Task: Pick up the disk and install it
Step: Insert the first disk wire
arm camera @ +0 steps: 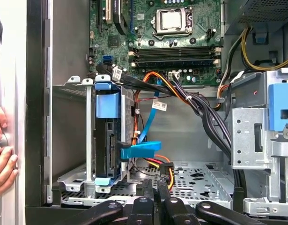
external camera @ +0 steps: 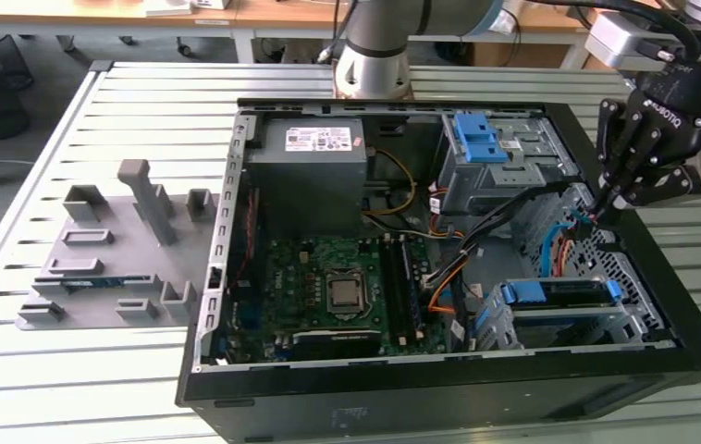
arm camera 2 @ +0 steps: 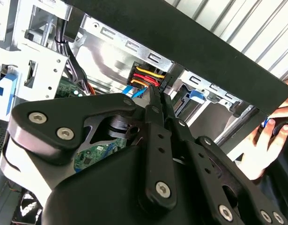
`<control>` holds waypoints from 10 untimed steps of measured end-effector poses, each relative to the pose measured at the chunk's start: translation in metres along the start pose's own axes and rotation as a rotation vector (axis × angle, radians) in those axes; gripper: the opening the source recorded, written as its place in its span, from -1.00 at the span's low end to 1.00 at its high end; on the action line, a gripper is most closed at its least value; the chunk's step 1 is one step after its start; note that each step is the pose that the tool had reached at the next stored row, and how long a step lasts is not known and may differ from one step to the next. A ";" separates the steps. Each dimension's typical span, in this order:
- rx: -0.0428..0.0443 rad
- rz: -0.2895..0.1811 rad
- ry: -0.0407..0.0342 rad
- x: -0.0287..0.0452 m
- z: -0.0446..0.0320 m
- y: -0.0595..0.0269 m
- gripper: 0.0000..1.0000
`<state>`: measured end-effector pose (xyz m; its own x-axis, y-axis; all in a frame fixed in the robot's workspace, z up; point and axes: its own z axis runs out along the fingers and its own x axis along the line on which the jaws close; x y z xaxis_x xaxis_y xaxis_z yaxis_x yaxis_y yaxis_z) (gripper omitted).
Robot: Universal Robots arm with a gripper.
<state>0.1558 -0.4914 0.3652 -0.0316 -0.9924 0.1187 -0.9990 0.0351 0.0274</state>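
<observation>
The disk (external camera: 560, 294), a drive in a blue carrier, sits inside the lower drive cage of the open computer case (external camera: 221, 277), near the exterior view's right. In the first wrist view the disk (arm camera: 107, 140) stands on edge in that cage, with a blue data cable (arm camera: 141, 150) running to its side. My gripper (external camera: 604, 208) reaches down inside the case's right wall, above the disk. In both wrist views its fingertips (arm camera: 154, 186) (arm camera 2: 157, 93) are closed together at a black power connector (arm camera: 165, 169) (arm camera 2: 147, 77) with red, yellow and orange wires.
A person's hands hold a small black thing beyond the case wall near the disk cage. Inside are the motherboard (external camera: 338, 277), a grey power supply box (external camera: 313, 162) and an upper cage with blue latches (external camera: 480, 139). A grey fixture (external camera: 116, 250) lies left of the case.
</observation>
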 end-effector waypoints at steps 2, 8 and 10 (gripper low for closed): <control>0.0048 0.000 -0.0026 0.0000 0.0004 0.0037 -0.69; 0.0315 0.004 -0.0041 0.0013 0.0016 0.0112 -0.69; 0.0382 0.004 -0.0124 0.0036 0.0025 0.0117 -0.69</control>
<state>0.1439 -0.4948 0.3634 -0.0361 -0.9937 0.1065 -0.9993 0.0351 -0.0110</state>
